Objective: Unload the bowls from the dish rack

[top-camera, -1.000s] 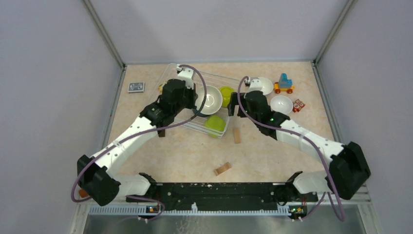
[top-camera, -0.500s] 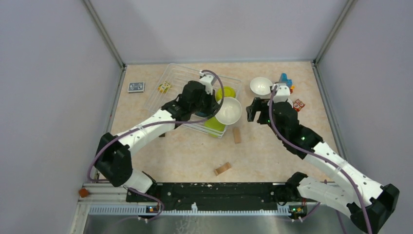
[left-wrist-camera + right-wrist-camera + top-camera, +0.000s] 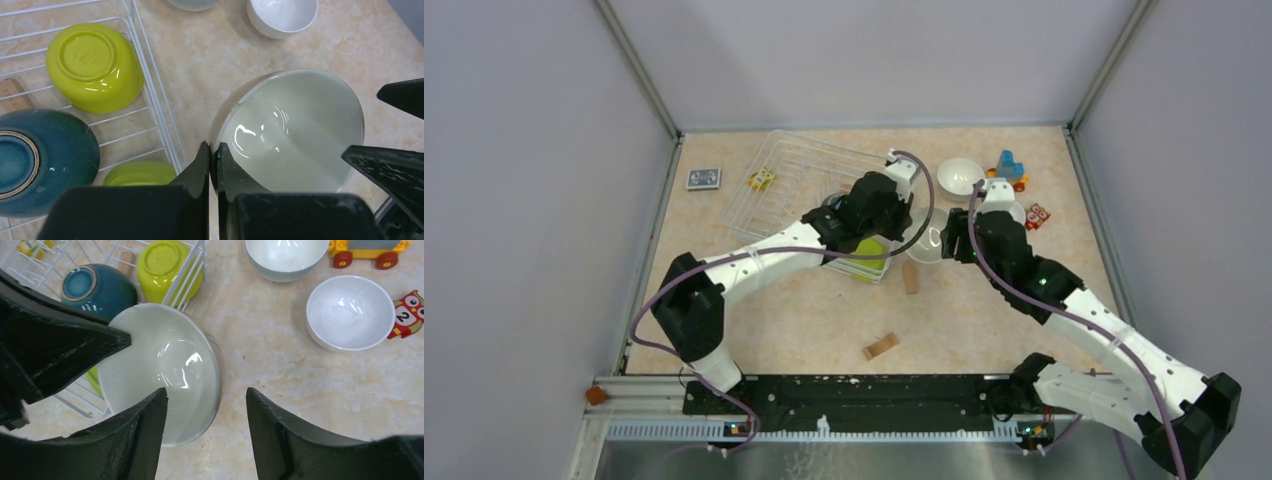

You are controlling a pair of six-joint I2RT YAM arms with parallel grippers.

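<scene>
My left gripper (image 3: 214, 150) is shut on the rim of a bowl with a white inside (image 3: 290, 130), held just right of the dish rack (image 3: 150, 75). The top view shows this bowl (image 3: 927, 243) between both grippers. My right gripper (image 3: 205, 392) is open, and the bowl's rim (image 3: 165, 370) lies between its fingers. In the rack an upside-down lime green bowl (image 3: 92, 65), a dark teal bowl (image 3: 40, 160) and a second lime green bowl (image 3: 140, 172) remain. Two white bowls (image 3: 285, 257) (image 3: 350, 310) stand upright on the table at the far right.
A toy truck (image 3: 370, 250) and an owl card (image 3: 407, 310) lie beside the white bowls. Two wooden blocks (image 3: 910, 277) (image 3: 882, 346) lie on the table in front of the rack. A small card (image 3: 703, 178) lies left of the rack (image 3: 789, 175).
My left gripper has carried the bowl from inside the rack rightwards to beyond its right edge. My right gripper has drawn back from the rack's far right and come up to the bowl.
</scene>
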